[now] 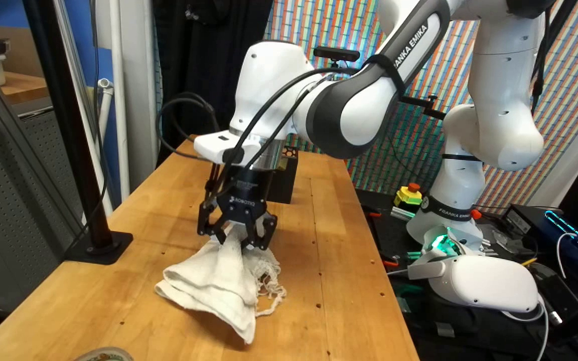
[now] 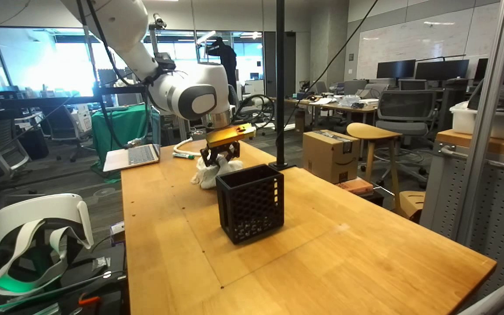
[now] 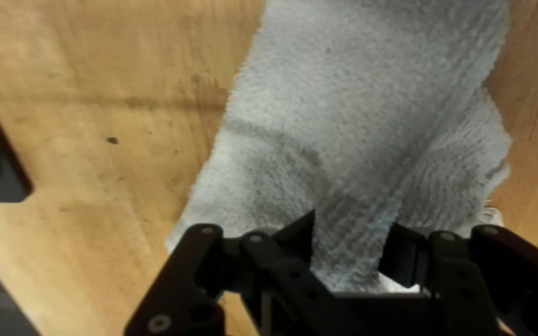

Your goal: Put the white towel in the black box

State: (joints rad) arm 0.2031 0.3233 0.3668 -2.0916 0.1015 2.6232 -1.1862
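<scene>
The white towel rises in a bunched fold from the wooden table, its lower part spread out and its frayed strings on one side. My gripper points down over it. In the wrist view the fold of the towel runs up between the two black fingers, and the gripper is shut on it. The black box stands upright with its top uncovered and lattice sides, apart from the towel. In an exterior view the arm partly hides the black box.
A black pole with a flat base stands at the table's edge. A laptop and a green marker lie at the table's far end. Part of a round object shows at the bottom of an exterior view. A white headset rests beside the table.
</scene>
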